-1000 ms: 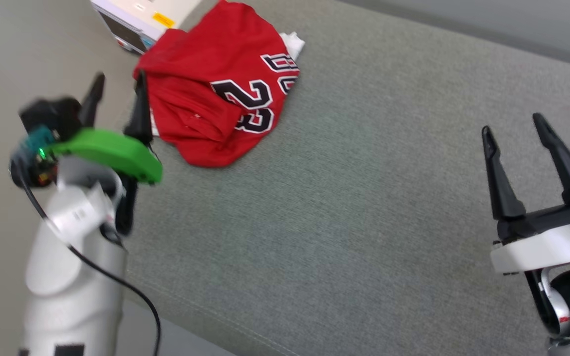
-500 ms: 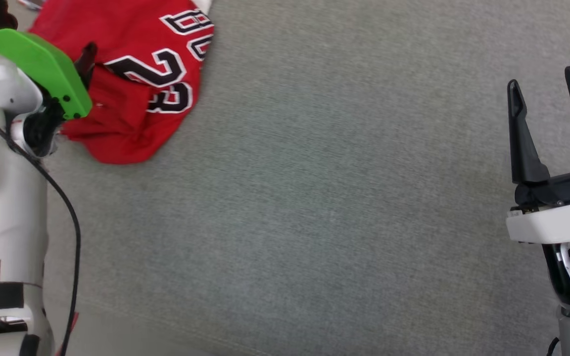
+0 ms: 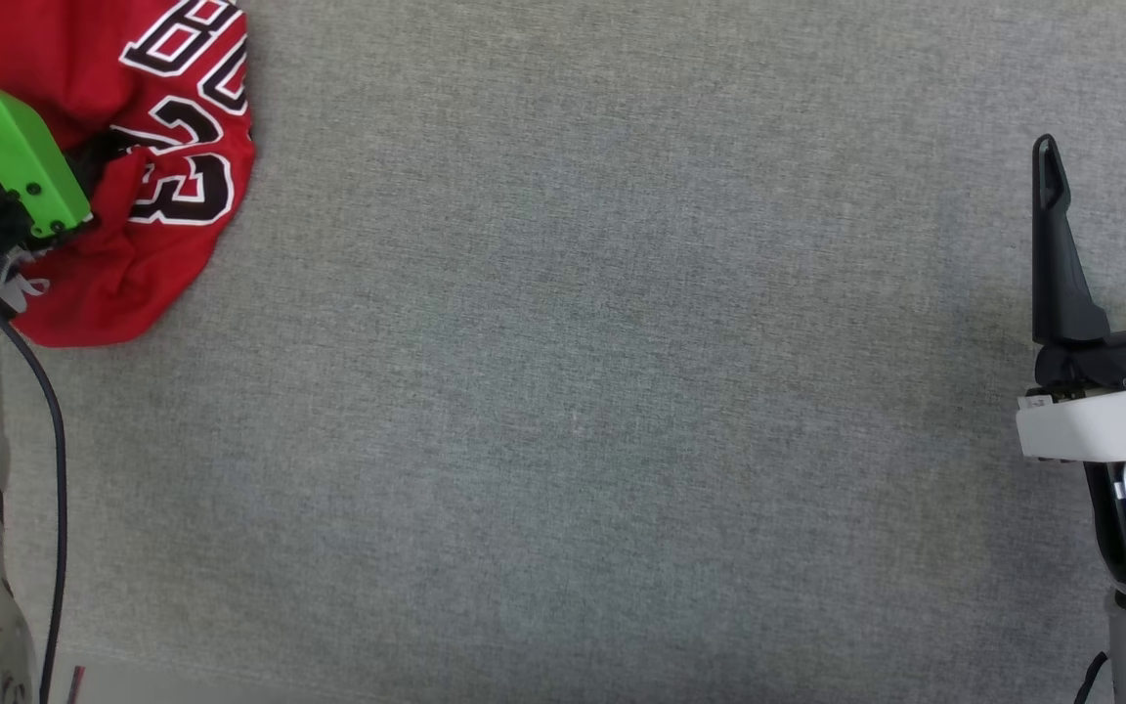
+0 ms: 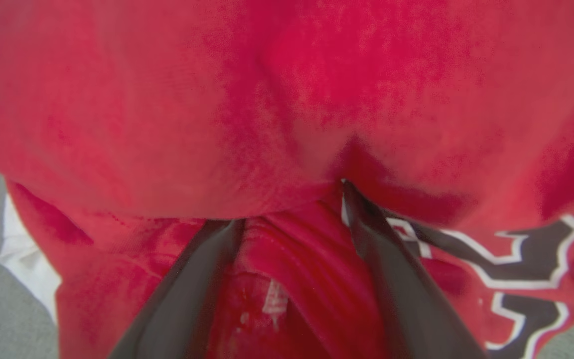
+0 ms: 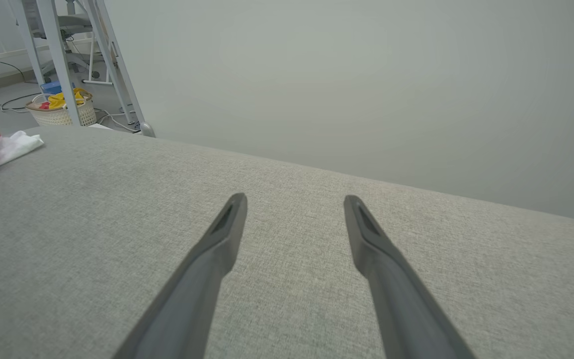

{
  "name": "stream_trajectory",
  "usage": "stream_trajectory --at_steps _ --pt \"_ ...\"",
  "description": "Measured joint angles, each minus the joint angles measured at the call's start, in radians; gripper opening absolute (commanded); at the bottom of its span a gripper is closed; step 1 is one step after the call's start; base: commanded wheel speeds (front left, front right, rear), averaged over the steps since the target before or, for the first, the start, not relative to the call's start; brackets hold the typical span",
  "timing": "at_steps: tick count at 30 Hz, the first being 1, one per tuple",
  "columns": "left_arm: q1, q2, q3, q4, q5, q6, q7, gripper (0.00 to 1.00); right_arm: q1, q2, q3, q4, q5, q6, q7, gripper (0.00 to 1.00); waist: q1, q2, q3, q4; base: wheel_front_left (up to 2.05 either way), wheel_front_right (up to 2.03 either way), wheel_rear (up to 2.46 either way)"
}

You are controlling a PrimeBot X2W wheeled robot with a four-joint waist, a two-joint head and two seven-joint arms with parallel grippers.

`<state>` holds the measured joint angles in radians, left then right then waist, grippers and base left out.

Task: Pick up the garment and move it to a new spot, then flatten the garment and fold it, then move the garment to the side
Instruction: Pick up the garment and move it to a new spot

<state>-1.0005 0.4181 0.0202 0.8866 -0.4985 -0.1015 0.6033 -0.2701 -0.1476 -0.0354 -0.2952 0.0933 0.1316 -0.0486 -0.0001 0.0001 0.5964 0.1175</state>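
Left end effector [image 4: 292, 204]: I read the fingers as spread wide and pushed into the garment [image 3: 172, 244], a red fold between them, nothing clamped. The garment lies crumpled at the far left of the grey bench [image 3: 573, 391], number print up. Right end effector [image 3: 1104, 137]: equally released, empty, over bare fabric, well apart from the garment. In my head view a green wrist cover [image 3: 6, 147] hides the left fingertips, and the frame edge crops the garment.

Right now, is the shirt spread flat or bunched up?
Bunched up. The shirt lies in a rumpled heap on the grey surface, its number print creased, and the left wrist view shows deep folds.
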Motion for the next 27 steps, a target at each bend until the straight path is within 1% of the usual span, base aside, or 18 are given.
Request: stream_trajectory --at_steps 2,3,4,5,8,10,14,17,20,23,27 --pt "-0.022 0.008 -0.007 0.011 0.000 0.003 0.049 1.00 -0.001 0.000 0.000 0.000 0.000 0.000 0.000 1.00 0.0000 0.0000 0.003 -0.007 0.00 0.00 0.00" --pt "-0.027 0.012 -0.015 0.013 0.002 0.005 0.062 0.65 -0.002 0.000 0.000 0.000 0.000 0.000 0.000 1.00 0.0000 0.0000 0.003 -0.009 0.00 0.00 0.00" --pt "-0.029 0.012 -0.017 0.013 0.003 0.005 0.067 0.08 -0.002 0.000 0.000 0.000 0.001 0.000 0.000 1.00 0.0000 0.0000 0.001 -0.009 0.00 0.00 0.00" --pt "-0.030 0.012 -0.018 0.013 0.003 0.005 0.067 0.00 -0.004 0.001 -0.001 -0.001 0.002 0.000 0.000 1.00 0.0000 0.0000 -0.001 -0.009 0.00 0.00 0.00" --pt "-0.027 0.015 -0.023 0.012 0.006 0.009 0.060 0.00 -0.007 0.003 -0.005 0.002 0.004 0.000 0.000 1.00 0.0000 0.0000 -0.008 -0.008 0.00 0.00 0.00" --pt "-0.023 0.012 -0.036 0.008 0.015 0.009 0.032 0.00 -0.007 0.008 -0.010 0.007 0.007 0.000 0.000 1.00 0.0000 -0.0001 -0.018 -0.007 0.00 0.00 0.00" --pt "0.004 0.003 -0.039 -0.007 0.018 0.009 -0.071 0.00 -0.007 0.020 -0.018 0.031 0.008 0.000 -0.010 1.00 0.0000 -0.0001 -0.049 -0.006 0.00 0.00 0.00" --pt "0.028 -0.017 -0.040 -0.034 0.019 0.003 -0.161 0.00 -0.001 0.033 -0.022 0.054 0.010 0.000 -0.020 1.00 0.0001 -0.0001 -0.083 -0.007 0.00 0.00 0.00" --pt "0.039 -0.015 -0.046 -0.074 0.033 0.000 -0.246 0.00 0.005 0.049 -0.030 0.076 0.013 0.000 -0.031 1.00 0.0000 -0.0001 -0.127 -0.009 0.00 0.00 0.00" --pt "0.043 -0.015 -0.051 -0.112 0.046 0.001 -0.311 0.00 0.009 0.055 -0.033 0.096 0.012 0.000 -0.038 1.00 0.0000 -0.0001 -0.168 -0.013 0.00 0.00 0.00" --pt "0.069 -0.025 -0.084 -0.168 0.080 0.005 -0.361 0.00 0.037 0.068 -0.048 0.122 0.010 0.000 -0.045 1.00 0.0000 -0.0001 -0.228 -0.021 0.00 0.00 0.00"
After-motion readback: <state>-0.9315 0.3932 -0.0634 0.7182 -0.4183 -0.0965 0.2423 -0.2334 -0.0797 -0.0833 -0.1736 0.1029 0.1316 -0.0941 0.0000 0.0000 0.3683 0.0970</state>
